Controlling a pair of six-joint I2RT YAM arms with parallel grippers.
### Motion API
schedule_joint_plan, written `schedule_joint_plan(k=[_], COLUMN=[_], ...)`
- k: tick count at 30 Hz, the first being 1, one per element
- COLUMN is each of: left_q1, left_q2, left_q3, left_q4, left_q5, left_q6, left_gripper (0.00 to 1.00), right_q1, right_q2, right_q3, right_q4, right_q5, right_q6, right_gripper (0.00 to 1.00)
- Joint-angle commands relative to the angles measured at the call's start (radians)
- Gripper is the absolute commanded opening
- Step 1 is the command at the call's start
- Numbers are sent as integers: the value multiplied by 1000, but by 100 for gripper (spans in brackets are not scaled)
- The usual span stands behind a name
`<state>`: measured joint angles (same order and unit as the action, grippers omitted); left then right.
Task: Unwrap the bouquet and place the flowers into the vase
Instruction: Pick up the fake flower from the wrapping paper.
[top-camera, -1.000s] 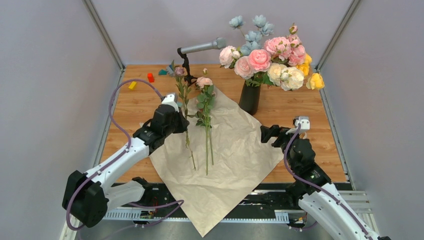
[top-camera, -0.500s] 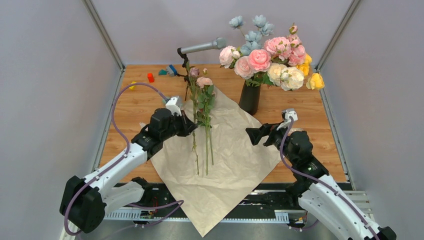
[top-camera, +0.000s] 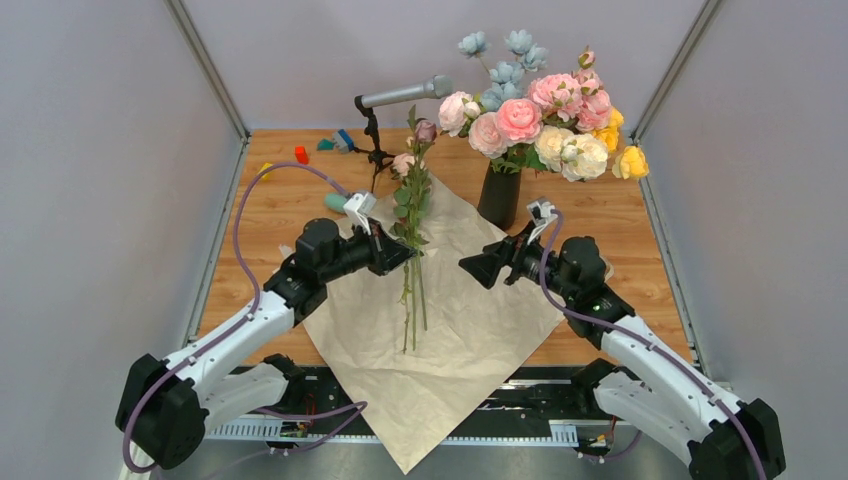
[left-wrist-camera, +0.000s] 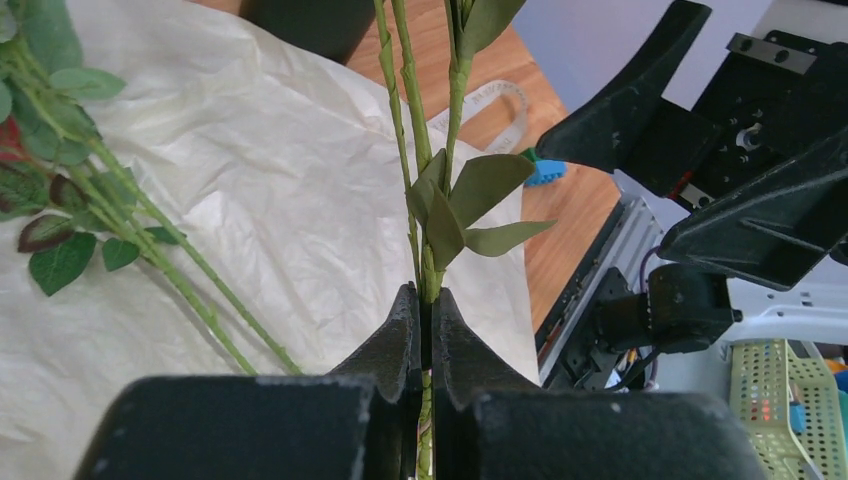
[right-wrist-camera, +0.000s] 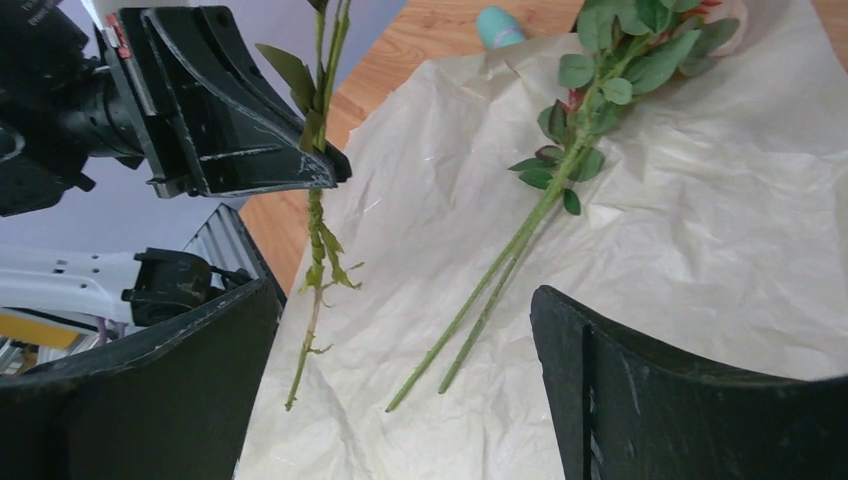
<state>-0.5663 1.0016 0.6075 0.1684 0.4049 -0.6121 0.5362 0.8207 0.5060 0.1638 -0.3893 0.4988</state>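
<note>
Bright, even, diffuse light, seemingly from overhead; shadows on the wooden table (top-camera: 280, 210) are faint and soft-edged. The crinkled beige paper sheet (left-wrist-camera: 250, 200) looks washed out, nearly white, in both wrist views. The black left gripper (left-wrist-camera: 422, 305), nearest the lens, is slightly blurred.

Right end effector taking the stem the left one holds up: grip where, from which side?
Probably the thin stretch of the stem just below the left end effector, coming in level from the robot's right, where the open right end effector faces it. The stem hangs near upright there; above the grip, big leaves crowd it.
</note>
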Motion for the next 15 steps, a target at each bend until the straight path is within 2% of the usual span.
schedule_joint_plan(k=[1, 6, 15], left_q1=[-25, -67, -121], left_q2=[-19, -7, 37], left_q3=[-5, -4, -4], left_q4=[75, 107, 184], left_q5=[32, 34, 53], left_q6=[8, 1, -36], left_gripper=[0, 0, 0], right_q1=[16, 47, 75], right_q2=[24, 69, 158], right_q3=[65, 87, 132], right_q4=[132, 171, 214], right_q5=[-82, -97, -117], right_q6=[60, 74, 70], right_gripper=[99, 95, 94])
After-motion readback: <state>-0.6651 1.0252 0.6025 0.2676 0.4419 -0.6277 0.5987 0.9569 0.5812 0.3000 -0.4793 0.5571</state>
